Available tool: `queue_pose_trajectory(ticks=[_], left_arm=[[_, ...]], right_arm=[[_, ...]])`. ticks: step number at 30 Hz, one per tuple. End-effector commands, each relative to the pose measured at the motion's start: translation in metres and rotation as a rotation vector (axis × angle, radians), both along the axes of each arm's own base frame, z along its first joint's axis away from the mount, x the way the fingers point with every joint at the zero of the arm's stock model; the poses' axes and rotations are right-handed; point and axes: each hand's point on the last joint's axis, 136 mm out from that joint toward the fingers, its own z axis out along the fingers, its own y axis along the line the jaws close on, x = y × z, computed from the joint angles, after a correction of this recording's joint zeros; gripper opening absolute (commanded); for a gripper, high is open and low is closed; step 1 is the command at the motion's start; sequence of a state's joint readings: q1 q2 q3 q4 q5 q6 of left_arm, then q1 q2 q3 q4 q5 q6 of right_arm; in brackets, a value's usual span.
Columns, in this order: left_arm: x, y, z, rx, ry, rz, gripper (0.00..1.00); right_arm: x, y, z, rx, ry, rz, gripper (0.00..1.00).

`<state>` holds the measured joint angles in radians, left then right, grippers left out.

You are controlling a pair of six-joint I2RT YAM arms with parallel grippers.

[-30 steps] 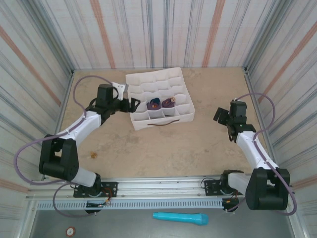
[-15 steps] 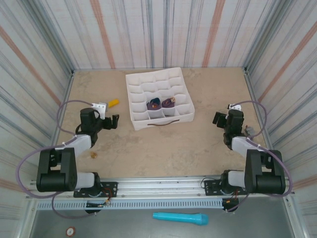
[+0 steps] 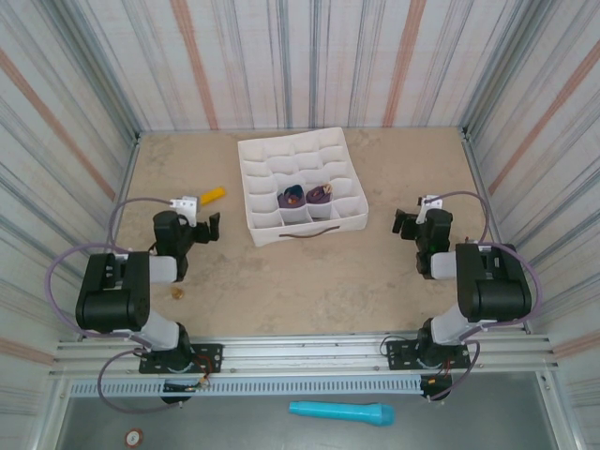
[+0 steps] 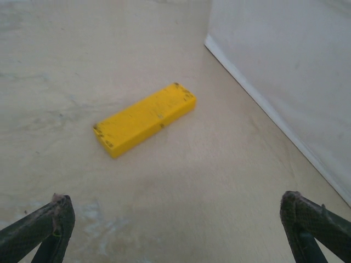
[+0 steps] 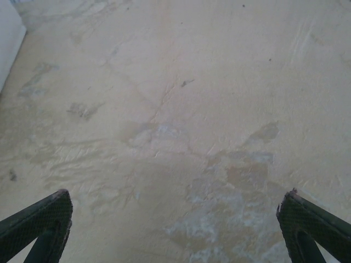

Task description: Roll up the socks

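While socks sit in the organizer, a yellow block lies nearby.

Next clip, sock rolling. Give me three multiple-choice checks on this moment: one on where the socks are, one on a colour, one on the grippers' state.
1. Where are the socks?
A. Draped over the organizer's rim.
B. In adjacent cells of the white organizer.
C. Underneath the organizer.

2. What colour is the flat block lying left of the organizer?
A. Blue.
B. Red.
C. Yellow.

3. How do the left gripper and right gripper stand?
A. Both open, holding nothing.
B. Both shut on a sock.
C. Left shut, right open.

Answers:
1 B: the top view shows two purple rolls in neighbouring cells.
2 C: it reads yellow in the top and left wrist views.
3 A: in each wrist view the fingertips are wide apart, with only table between them.
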<state>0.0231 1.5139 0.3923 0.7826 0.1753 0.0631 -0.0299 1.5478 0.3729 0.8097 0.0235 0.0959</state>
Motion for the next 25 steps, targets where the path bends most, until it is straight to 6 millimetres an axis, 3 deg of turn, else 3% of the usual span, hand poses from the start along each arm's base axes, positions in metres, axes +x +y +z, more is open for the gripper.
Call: queue_pose_trajectory(ticks=[1, 25], left_arm=[[0.0075, 0.0079, 0.0083, 0.045, -0.024, 0.071, 0.99], [0.0072, 0.0068, 0.0083, 0.064, -0.026, 0.078, 0.99]], right_arm=[[0.0084, -0.0047, 0.0146, -0.006, -0.051, -0.017, 0.99], [0.0084, -0.0007, 0.0141, 0.02, -0.05, 0.026, 0.99]])
